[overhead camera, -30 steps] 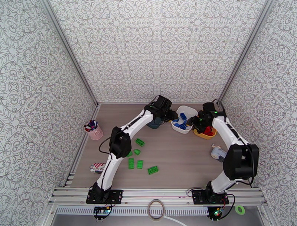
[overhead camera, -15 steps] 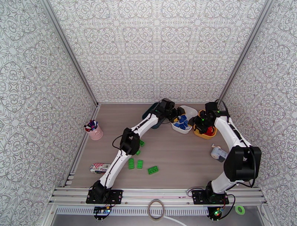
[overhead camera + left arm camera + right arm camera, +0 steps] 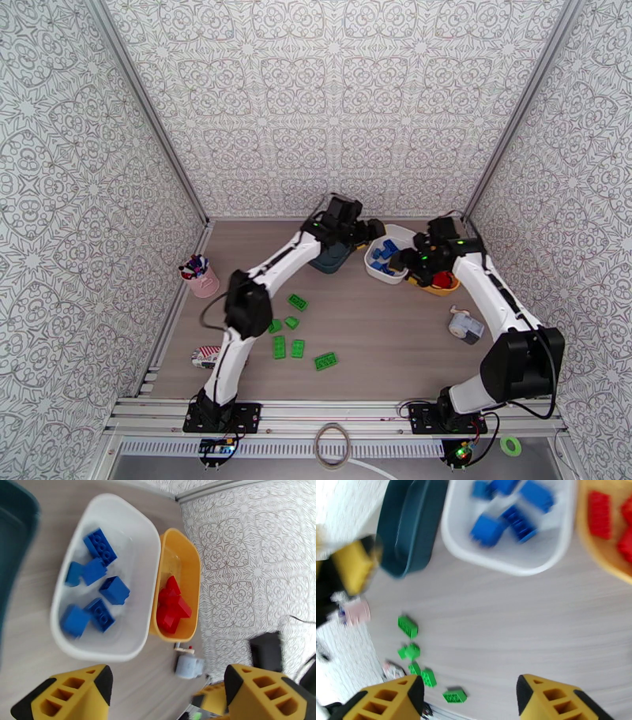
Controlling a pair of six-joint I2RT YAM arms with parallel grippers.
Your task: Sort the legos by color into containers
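Note:
Several blue legos (image 3: 98,594) lie in the white bin (image 3: 404,234), and red legos (image 3: 172,606) lie in the yellow bin (image 3: 433,287) beside it. The dark teal bin (image 3: 330,258) stands to their left. Several green legos (image 3: 298,301) are scattered on the table in front (image 3: 408,626). My left gripper (image 3: 373,229) hovers at the white bin's left rim, open and holding nothing (image 3: 166,697). Open and holding nothing too, my right gripper (image 3: 401,260) sits between the white (image 3: 513,555) and yellow (image 3: 600,559) bins (image 3: 474,701).
A pink cup of pens (image 3: 201,276) stands at the left, and a white printed pouch (image 3: 207,357) lies near the front left. A small grey-blue object (image 3: 464,325) sits right of the yellow bin (image 3: 189,665). Patterned walls close in on three sides.
The left arm's elbow swung out to the left while its gripper stayed near the teal and white bins. My right gripper shifted slightly left from over the yellow bin.

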